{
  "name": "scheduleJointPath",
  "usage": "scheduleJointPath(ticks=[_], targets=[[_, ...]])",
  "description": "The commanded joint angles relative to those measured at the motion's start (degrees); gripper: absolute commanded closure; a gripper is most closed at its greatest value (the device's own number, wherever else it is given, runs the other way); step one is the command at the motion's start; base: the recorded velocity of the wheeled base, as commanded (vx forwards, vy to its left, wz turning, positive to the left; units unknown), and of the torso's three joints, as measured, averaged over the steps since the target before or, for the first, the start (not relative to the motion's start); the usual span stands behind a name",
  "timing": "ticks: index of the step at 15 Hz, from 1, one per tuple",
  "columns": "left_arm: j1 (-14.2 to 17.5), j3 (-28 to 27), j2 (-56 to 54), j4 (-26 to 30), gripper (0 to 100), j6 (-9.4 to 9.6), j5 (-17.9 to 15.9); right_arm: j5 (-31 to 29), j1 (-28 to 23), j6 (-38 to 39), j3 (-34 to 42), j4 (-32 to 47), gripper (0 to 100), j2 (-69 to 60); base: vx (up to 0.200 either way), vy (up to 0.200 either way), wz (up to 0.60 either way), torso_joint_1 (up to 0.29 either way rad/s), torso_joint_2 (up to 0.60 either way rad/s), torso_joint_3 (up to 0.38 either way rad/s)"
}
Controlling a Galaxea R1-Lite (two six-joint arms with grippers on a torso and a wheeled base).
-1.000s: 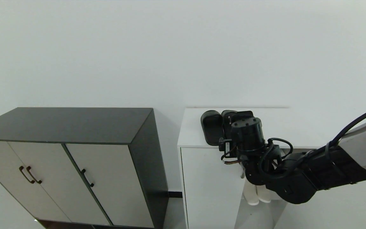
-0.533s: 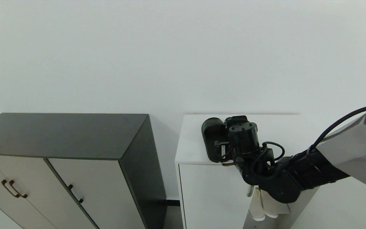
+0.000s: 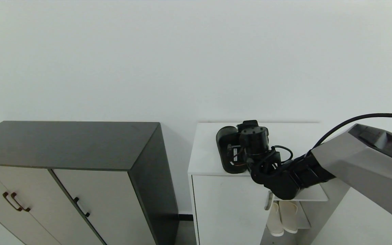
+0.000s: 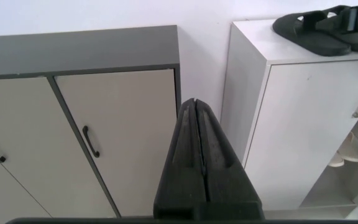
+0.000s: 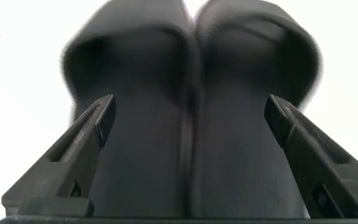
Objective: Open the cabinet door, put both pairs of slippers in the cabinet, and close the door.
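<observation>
Bracketed black slippers (image 3: 227, 149) with right gripper (image 5: 188, 152) spread apart, near white cabinet (image 3: 205, 154) top's front edge, held left gripper (image 4: 195, 124) pressed together.

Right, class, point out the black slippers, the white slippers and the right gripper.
black slippers (image 3: 224, 146), head view, upper of the pair's left slipper.
white slippers (image 3: 275, 223), head view, middle of the pair's left slipper.
right gripper (image 5: 189, 106), right wrist view, midway between its open fingertips.

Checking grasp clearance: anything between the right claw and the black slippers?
Nothing visible. The right claw is open, its fingers flanking the black slippers on top of the white cabinet, with nothing in between.
</observation>
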Motion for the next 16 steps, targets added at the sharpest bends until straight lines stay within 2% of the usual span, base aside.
scheduleJointPath(ticks=[1, 6, 7, 12, 14, 16], targets=[[0.02, 0.00, 0.06, -0.02, 100, -0.01, 0.01, 0.17, -1.20, -0.17, -4.36, 0.29, 0, 3.82, 0.000, 0.000, 0.00, 0.000, 0.00, 0.000], [0.02, 0.00, 0.06, -0.02, 100, -0.01, 0.01, 0.17, -3.57, -1.92, -11.13, 0.46, 0, 9.36, 0.000, 0.000, 0.00, 0.000, 0.00, 0.000], [0.02, 0.00, 0.06, -0.02, 100, -0.01, 0.01, 0.17, -3.93, -1.92, -12.45, 0.46, 100, 10.07, 0.000, 0.000, 0.00, 0.000, 0.00, 0.000], [0.02, 0.00, 0.06, -0.02, 100, -0.01, 0.01, -0.27, -3.93, -1.57, -13.68, 0.02, 100, 7.52, 0.000, 0.000, 0.00, 0.000, 0.00, 0.000], [0.02, 0.00, 0.06, -0.02, 100, -0.10, 0.01, -0.10, -2.52, -1.66, -9.37, 0.11, 100, 2.77, 0.000, 0.000, 0.00, 0.000, 0.00, 0.000], [0.02, 0.00, 0.06, -0.02, 100, -0.10, 0.01, 0.96, -0.94, -1.40, -1.37, -0.50, 100, -3.12, 0.000, 0.000, 0.00, 0.000, 0.00, 0.000]])
